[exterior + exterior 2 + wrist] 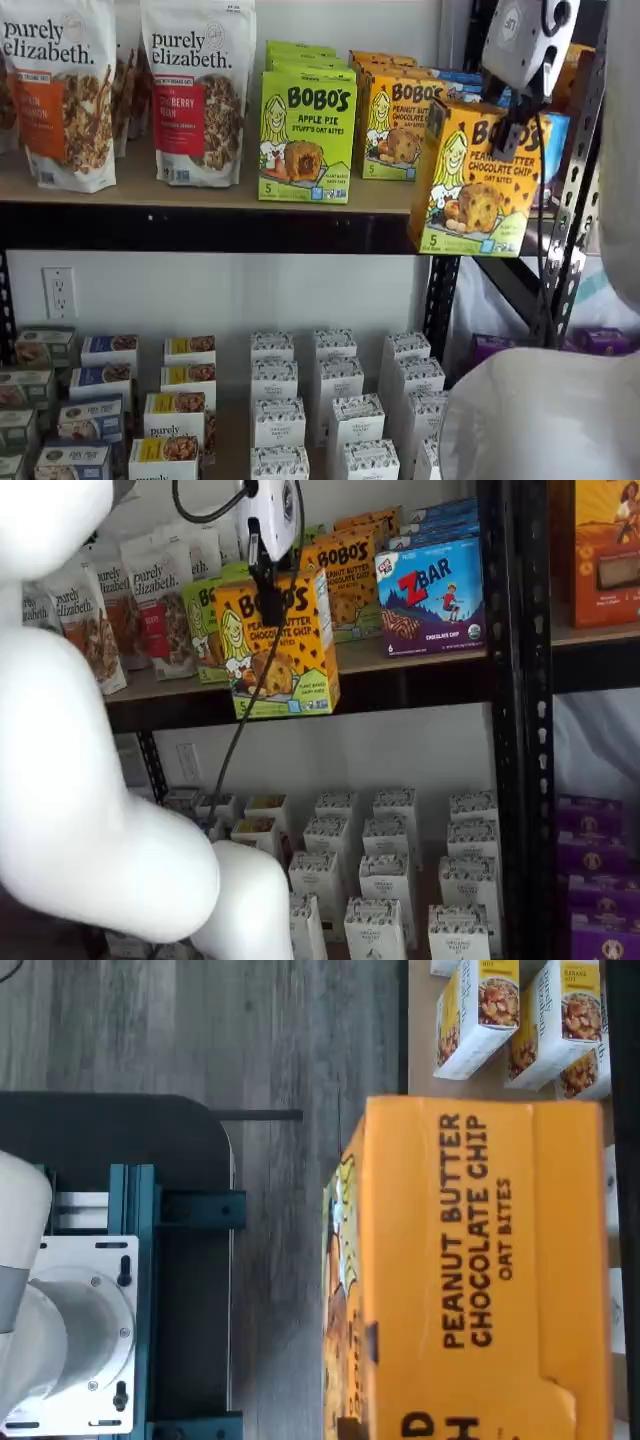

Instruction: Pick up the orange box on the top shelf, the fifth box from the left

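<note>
Orange-yellow Bobo's peanut butter chocolate chip carton (472,180) hanging tilted, clear of the tan wooden top shelf (200,190). Clamped at its top by the hand (268,588), centre-left in a shelf view.

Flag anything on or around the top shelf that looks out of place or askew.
One orange box hangs in front of the top shelf, off the board, clamped from above by the gripper and slightly tilted. The other cartons and bags stand upright in their rows.

Orange box (480,1280): "PEANUT BUTTER CHOCOLATE CHIP OAT BITES"; green box (307,135): "BOBO'S APPLE PIE".
</note>
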